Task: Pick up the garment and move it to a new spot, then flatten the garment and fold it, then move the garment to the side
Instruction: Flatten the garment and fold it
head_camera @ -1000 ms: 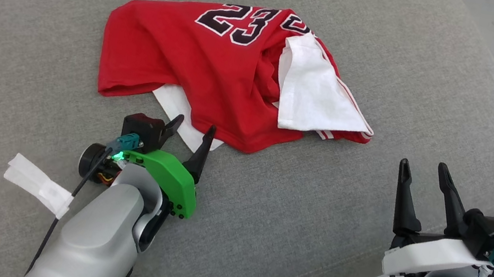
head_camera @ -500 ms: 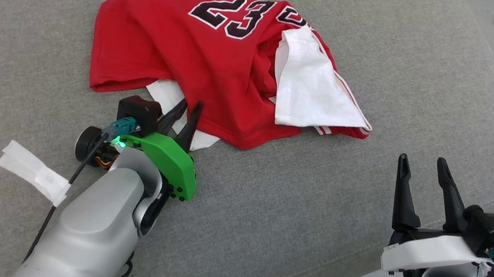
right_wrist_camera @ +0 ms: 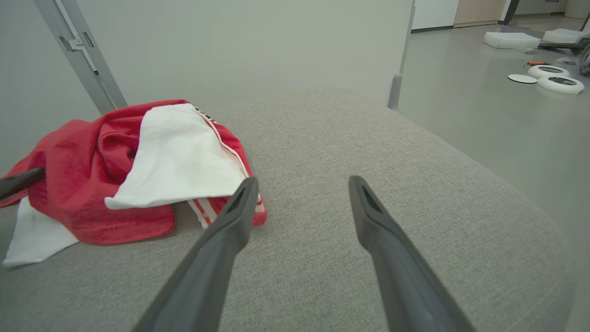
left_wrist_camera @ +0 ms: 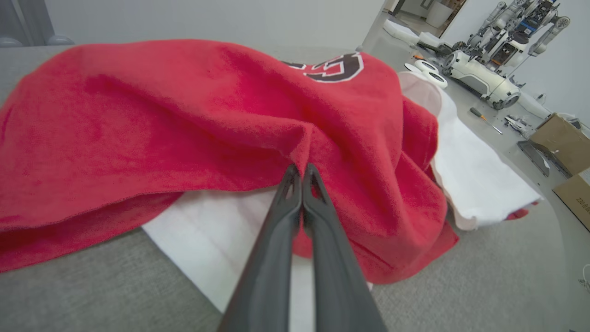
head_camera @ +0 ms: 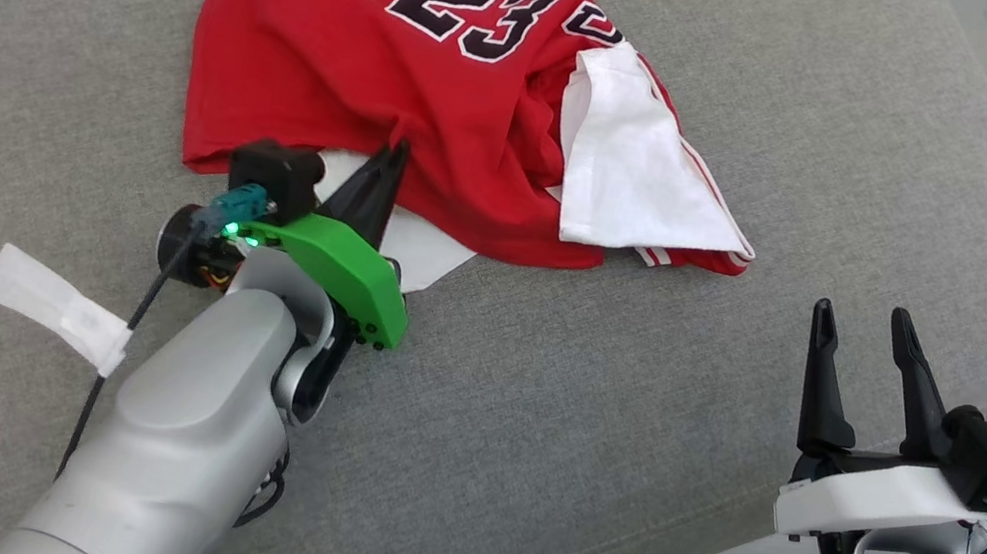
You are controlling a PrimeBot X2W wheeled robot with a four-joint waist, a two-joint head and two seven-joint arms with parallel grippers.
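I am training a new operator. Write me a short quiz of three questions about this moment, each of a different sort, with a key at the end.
1. True or false: the left gripper is shut on a red fold of the garment.
2. Choose one. The right gripper is: A) open, holding nothing; B) shut on a white panel; C) pressing down on the red cloth.
3. Fill in: the black number on the garment reads ____.
Key: 1 true; 2 A; 3 23.
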